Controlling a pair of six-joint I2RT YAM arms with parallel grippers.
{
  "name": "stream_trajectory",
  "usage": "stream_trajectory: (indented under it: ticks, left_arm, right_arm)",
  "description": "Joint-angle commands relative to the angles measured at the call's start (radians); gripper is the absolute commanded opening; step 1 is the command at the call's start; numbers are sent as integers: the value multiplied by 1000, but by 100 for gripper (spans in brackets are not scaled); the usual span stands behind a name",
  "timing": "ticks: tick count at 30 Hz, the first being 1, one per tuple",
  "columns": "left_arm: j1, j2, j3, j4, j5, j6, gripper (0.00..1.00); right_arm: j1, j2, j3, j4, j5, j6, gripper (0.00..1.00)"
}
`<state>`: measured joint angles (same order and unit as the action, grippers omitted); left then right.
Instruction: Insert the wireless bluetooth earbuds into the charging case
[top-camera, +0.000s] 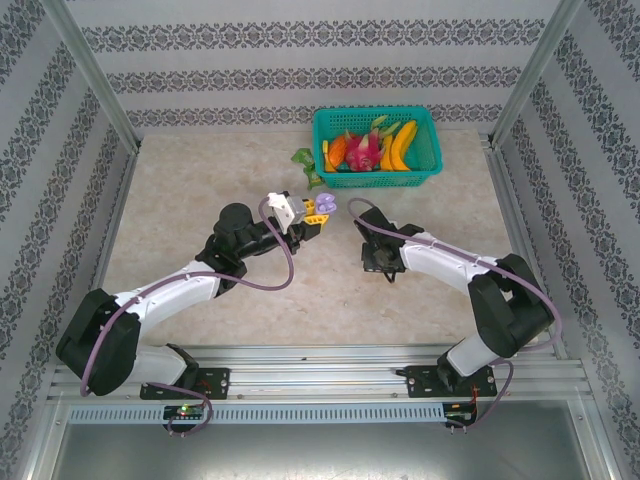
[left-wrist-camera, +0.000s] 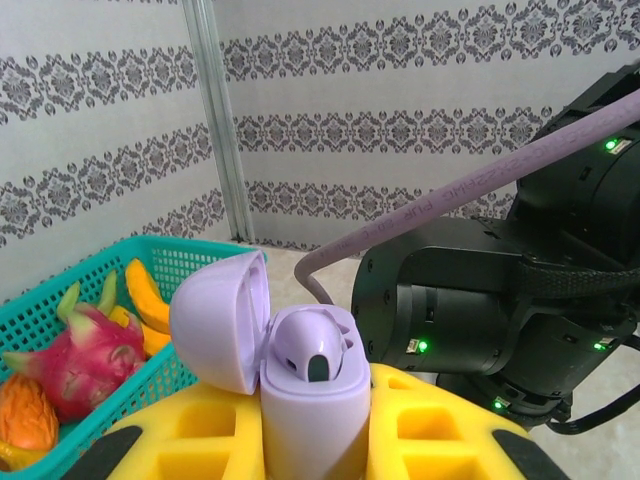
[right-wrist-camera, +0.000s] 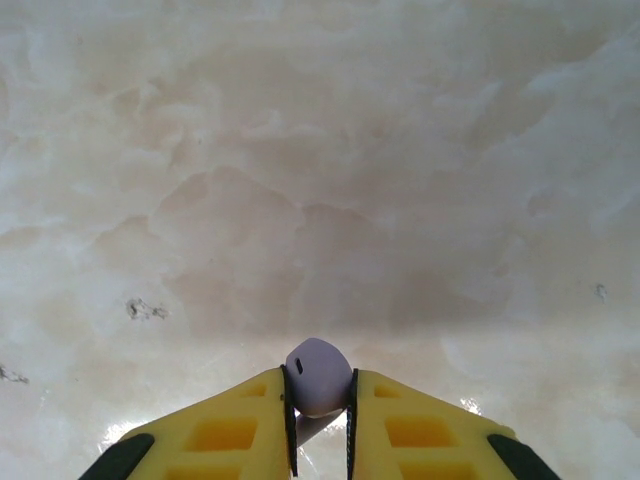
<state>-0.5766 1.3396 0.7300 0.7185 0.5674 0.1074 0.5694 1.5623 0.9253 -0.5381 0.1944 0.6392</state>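
The purple earbud (right-wrist-camera: 318, 372) is clamped between the fingers of the right pincer (right-wrist-camera: 318, 388), just above the pale marbled worktop (right-wrist-camera: 320, 150). Its rounded head juts out past the fingertips towards the worktop, and the stem runs back between the fingers, so its long axis lies along the pincer's own line, roughly upright, head down.

The purple charging case (left-wrist-camera: 290, 420) is gripped by the left pincer (left-wrist-camera: 315, 395), which is closed on its lower body and holds it off the worktop. The case stands mouth up, its lid (left-wrist-camera: 215, 320) hinged open towards the teal basket (left-wrist-camera: 60, 290) of toy fruit. One seated earbud (left-wrist-camera: 310, 350) already fills a well.

So the task looks part done: one purple earbud is in and the other is picked up but not yet inserted. In the top view the case (top-camera: 325, 203) is near the right arm's wrist, though apart from it. I judge the held earbud needs turning stem-first before it can drop into the free well
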Motion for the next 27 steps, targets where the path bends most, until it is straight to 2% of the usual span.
stream_trajectory:
  ticks: [1, 12, 21, 27]
  left_arm:
    - [-12, -31, -12, 29, 4, -6, 0]
    - [-12, -54, -32, 32, -10, 3, 0]
    - [-12, -59, -35, 35, -12, 1, 0]
    - [-12, -59, -35, 35, -15, 2, 0]
  right_arm:
    - [22, 40, 43, -69, 51, -23, 19]
    - [108, 212, 189, -263, 142, -79, 19]
    - [132, 293, 230, -276, 89, -116, 23]
    - [132, 296, 244, -275, 60, -114, 31]
